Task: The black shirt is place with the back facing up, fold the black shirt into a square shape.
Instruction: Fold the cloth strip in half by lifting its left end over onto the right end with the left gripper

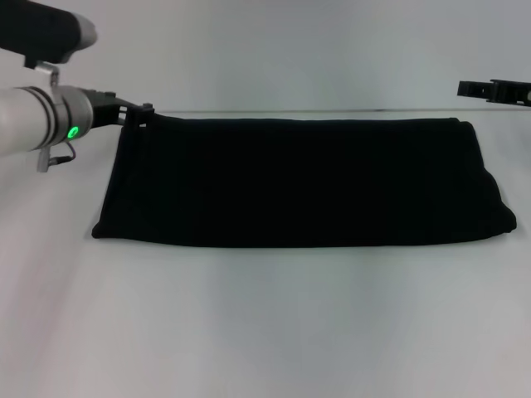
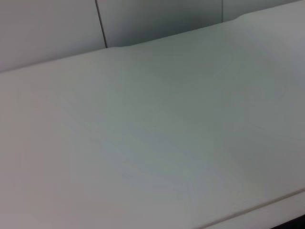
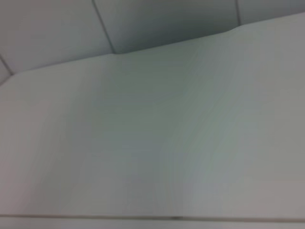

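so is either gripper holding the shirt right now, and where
Cannot be told. The left gripper sits at the black shirt's far left corner; the right gripper is clear of it.

No text, label, brand, number or sign can be read in any of the views. The large soft black fabric shirt (image 1: 303, 182), folded into a long band on the white table (image 1: 265, 323), shows only plain black cloth with no lettering on the side that faces up, and both wrist views show only bare white surface.

Lab-like: bare white table (image 1: 265, 332), plain wall (image 1: 274, 50)
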